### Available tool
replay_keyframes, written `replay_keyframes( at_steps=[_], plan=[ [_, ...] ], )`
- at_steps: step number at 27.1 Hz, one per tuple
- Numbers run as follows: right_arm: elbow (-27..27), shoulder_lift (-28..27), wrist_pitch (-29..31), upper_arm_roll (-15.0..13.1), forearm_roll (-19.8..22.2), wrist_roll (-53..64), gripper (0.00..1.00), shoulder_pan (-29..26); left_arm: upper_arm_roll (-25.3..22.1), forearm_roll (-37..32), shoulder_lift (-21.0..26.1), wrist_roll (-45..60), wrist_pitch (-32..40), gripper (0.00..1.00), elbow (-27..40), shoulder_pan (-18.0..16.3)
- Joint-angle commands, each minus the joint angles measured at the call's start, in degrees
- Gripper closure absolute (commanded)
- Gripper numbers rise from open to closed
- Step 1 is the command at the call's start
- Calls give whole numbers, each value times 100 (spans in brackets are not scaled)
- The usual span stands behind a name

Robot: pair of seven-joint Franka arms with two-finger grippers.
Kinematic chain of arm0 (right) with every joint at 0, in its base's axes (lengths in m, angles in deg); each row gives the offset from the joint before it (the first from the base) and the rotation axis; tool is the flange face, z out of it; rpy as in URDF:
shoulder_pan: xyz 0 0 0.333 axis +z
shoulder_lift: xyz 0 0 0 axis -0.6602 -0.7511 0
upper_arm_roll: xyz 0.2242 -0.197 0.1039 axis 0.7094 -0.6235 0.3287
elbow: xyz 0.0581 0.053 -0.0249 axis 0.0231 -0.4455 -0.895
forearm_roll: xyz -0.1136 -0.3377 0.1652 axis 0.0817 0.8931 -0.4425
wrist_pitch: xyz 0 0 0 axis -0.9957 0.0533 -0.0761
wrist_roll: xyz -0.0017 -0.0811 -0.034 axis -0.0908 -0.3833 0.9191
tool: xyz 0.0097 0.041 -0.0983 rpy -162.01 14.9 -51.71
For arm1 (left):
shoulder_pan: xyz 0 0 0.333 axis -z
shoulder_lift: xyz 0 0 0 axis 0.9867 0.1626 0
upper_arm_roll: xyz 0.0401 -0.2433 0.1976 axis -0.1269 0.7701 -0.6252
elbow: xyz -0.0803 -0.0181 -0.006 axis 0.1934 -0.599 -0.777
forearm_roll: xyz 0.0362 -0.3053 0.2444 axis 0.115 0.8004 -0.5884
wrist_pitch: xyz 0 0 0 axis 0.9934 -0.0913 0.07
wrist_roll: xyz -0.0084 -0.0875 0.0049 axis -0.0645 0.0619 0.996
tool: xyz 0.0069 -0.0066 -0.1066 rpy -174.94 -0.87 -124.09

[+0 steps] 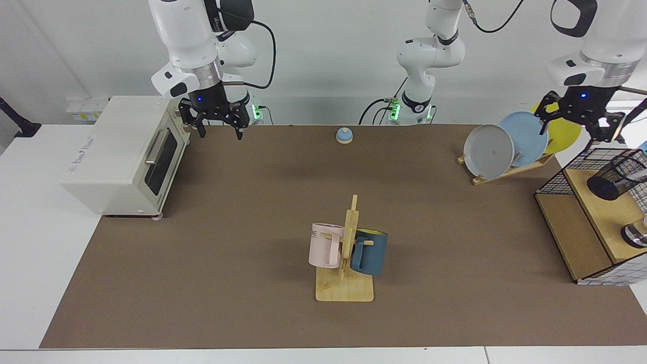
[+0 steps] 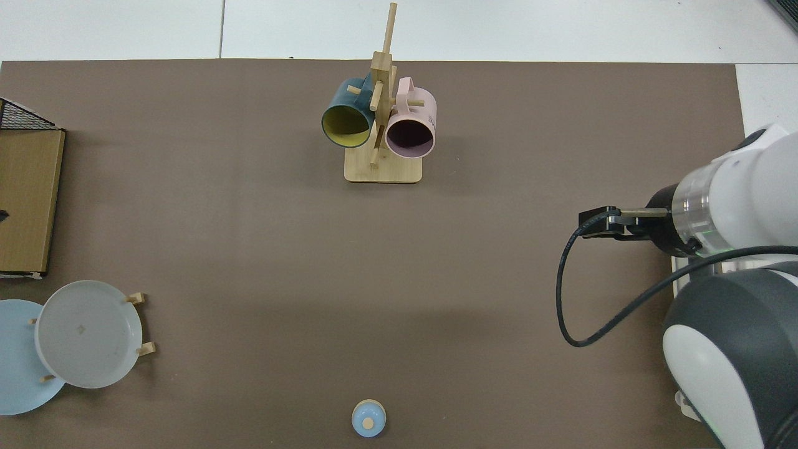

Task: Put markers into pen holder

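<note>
The pen holder (image 1: 614,178), a small black mesh cup, stands on the wooden shelf of a wire basket at the far right of the facing view. A white marker (image 1: 639,175) barrel shows inside it, against the frame's edge. My left gripper (image 1: 576,134) hangs open and empty up and to the left of the holder, in front of the yellow plate. My right gripper (image 1: 221,134) is open and empty at the far side of the table beside the toaster oven, where the right arm waits. In the top view the holder is out of view and the right arm (image 2: 717,212) partly hides its own gripper.
A toaster oven (image 1: 121,151) stands at the left, a blue bell (image 1: 344,135) at the back middle. A wooden mug tree (image 1: 346,283) with a pink and a blue mug is in the centre. The plate rack (image 1: 505,172) and wire basket (image 1: 556,182) with a shiny metal object (image 1: 636,235) fill the right side.
</note>
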Motion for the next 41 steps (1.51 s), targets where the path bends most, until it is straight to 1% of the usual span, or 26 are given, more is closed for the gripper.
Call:
replay_keyframes(
  at_steps=[1, 7, 10, 12, 22, 31, 38, 41],
  plan=[
    [0, 36, -45, 43, -104, 68, 1, -87, 284, 309, -218, 1639, 481, 0, 83, 215],
    [0, 36, -45, 43, -104, 68, 1, -87, 627, 898, -280, 3345, 649, 0, 92, 277],
    [0, 36, -45, 43, -104, 68, 1, -87, 847, 952, -289, 3952, 640, 0, 92, 277],
    [0, 36, -45, 43, -104, 68, 1, -87, 891, 961, -289, 4129, 649, 0, 92, 286],
    [0, 36, -45, 43, -104, 68, 1, -87, 830, 926, -324, 4086, 710, 0, 74, 215],
    [0, 36, -45, 43, -104, 68, 1, -87, 891, 882, -253, 4147, 772, 0, -49, 119],
    [0, 36, -45, 43, -104, 68, 1, -87, 926, 925, -122, 4139, 965, 0, -321, -75],
    [0, 36, -45, 43, -104, 68, 1, -87, 918, 917, -130, 4139, 939, 0, -322, -5]
  ],
)
